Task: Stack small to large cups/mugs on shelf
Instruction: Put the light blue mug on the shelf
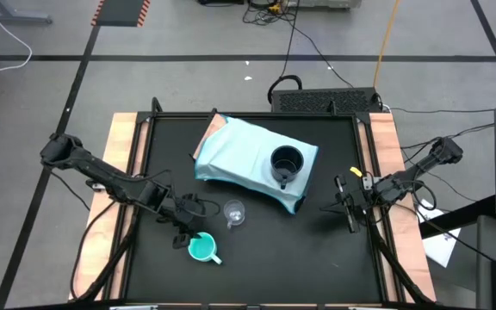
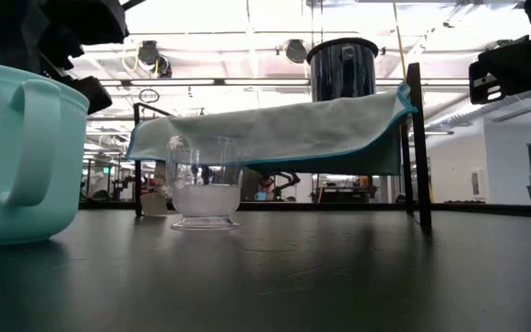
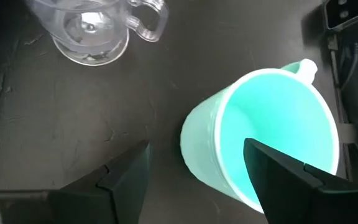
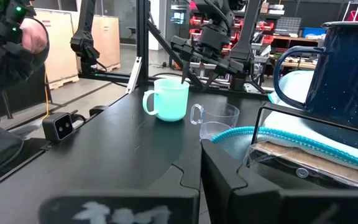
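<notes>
L arm (image 1: 102, 176): dark, jointed | R arm (image 1: 407, 176): dark, yellow tag | pincer fingers (image 3: 123, 180): black, angular

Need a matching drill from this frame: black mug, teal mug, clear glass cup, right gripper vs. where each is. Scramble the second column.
Things:
1. black mug
2. teal mug
3. clear glass cup
4. right gripper

Places:
A. on the bare tabletop, in front of the shelf, untouched
B. on top of the shelf
C. beside the shelf, holding nothing
D. its rim between the open jaws of the left gripper

Pairs: 1-B, 2-D, 3-A, 4-C

Black mug (image 1: 286, 162) (faintly speckled), teal mug (image 1: 201, 248), clear glass cup (image 1: 234, 212), light blue shelf (image 1: 235, 155), black tabletop (image 1: 274, 250)
</notes>
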